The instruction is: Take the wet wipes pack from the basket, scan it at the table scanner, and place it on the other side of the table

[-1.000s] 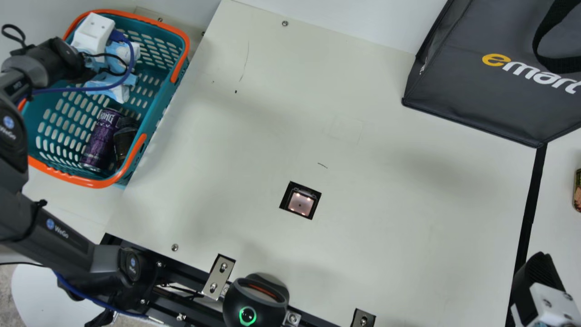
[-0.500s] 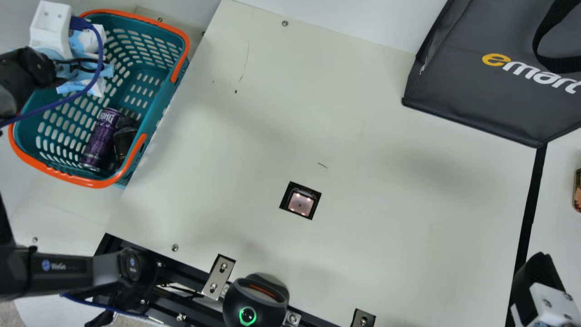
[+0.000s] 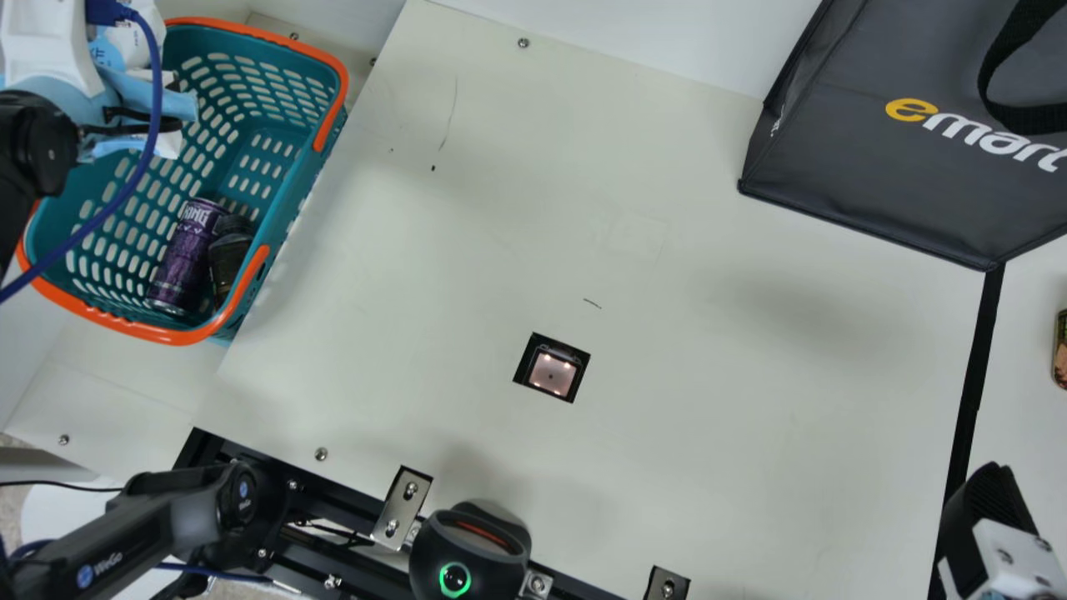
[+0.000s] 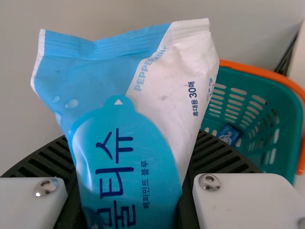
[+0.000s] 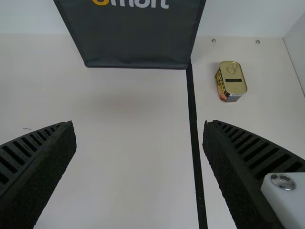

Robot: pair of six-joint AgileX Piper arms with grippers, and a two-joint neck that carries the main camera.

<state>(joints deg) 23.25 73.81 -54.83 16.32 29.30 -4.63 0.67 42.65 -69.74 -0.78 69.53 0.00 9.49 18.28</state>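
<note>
Left wrist view gives us the soft blue-and-white plastic wet wipes pack (image 4: 119, 119) pinched between the black ribbed fingers (image 4: 45, 160) of our left gripper (image 3: 50, 42), its crimped end jutting past them. In the main view we have the pack up at the far left part of the teal slotted plastic basket with an orange rim (image 3: 171, 337). Inside that basket, a purple cylindrical can (image 3: 183, 258) lies close beside a dark rounded container (image 3: 229, 260). Farther right, the square, pink-lit table scanner (image 3: 552, 372) sits in the cream tabletop (image 3: 708, 433), and a rounded black device with a green ring (image 3: 471, 546) stands by the near edge. Our right gripper (image 3: 990, 500), at the table's near right, has its fingers spread wide. Beyond it we see a dark grey bag (image 3: 875, 175) and, past a black strip (image 5: 193, 119), a small gold-lidded rectangular tin (image 5: 232, 78).
</note>
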